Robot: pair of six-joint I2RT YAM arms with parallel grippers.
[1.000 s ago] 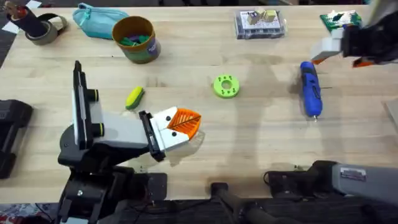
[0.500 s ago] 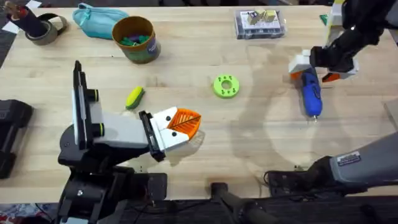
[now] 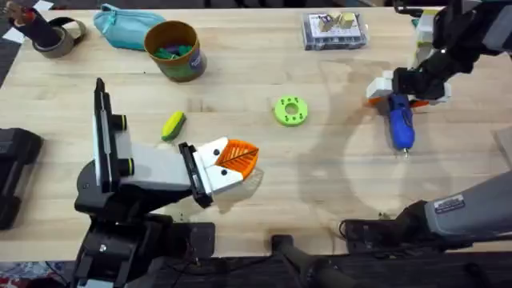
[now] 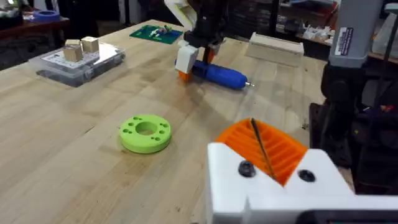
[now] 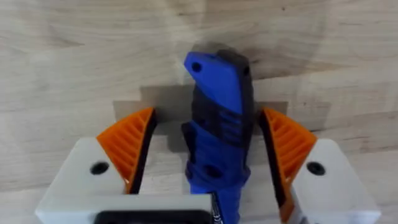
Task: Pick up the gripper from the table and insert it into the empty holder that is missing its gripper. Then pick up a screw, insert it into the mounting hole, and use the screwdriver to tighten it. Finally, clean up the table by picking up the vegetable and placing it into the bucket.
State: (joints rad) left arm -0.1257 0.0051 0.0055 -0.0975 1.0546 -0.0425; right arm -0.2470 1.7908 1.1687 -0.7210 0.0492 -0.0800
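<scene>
The blue screwdriver [image 3: 401, 124] lies on the table at the right, its metal tip toward the near edge. My right gripper [image 3: 402, 90] is lowered over its far end and open. In the right wrist view the screwdriver [image 5: 217, 124] lies between the orange pads [image 5: 132, 146], with a gap on each side. My left gripper [image 3: 238, 158] rests shut near the table's middle, holding nothing. Left of it lies the yellow-and-green vegetable [image 3: 173, 126]. The mustard bucket [image 3: 173, 50] stands at the back left. The left wrist view shows the screwdriver [image 4: 221, 74] and the right gripper [image 4: 189, 61] farther off.
A green disc with holes [image 3: 290, 110] lies at mid-table, also seen as the disc [image 4: 145, 132] ahead of my left gripper. A teal pouch [image 3: 124, 26] and a tape roll [image 3: 56, 36] sit at the back left, a clear box [image 3: 336, 30] at the back right.
My right gripper has come in from the far right and dropped over the screwdriver's far end. The left arm and the other objects have not moved.
</scene>
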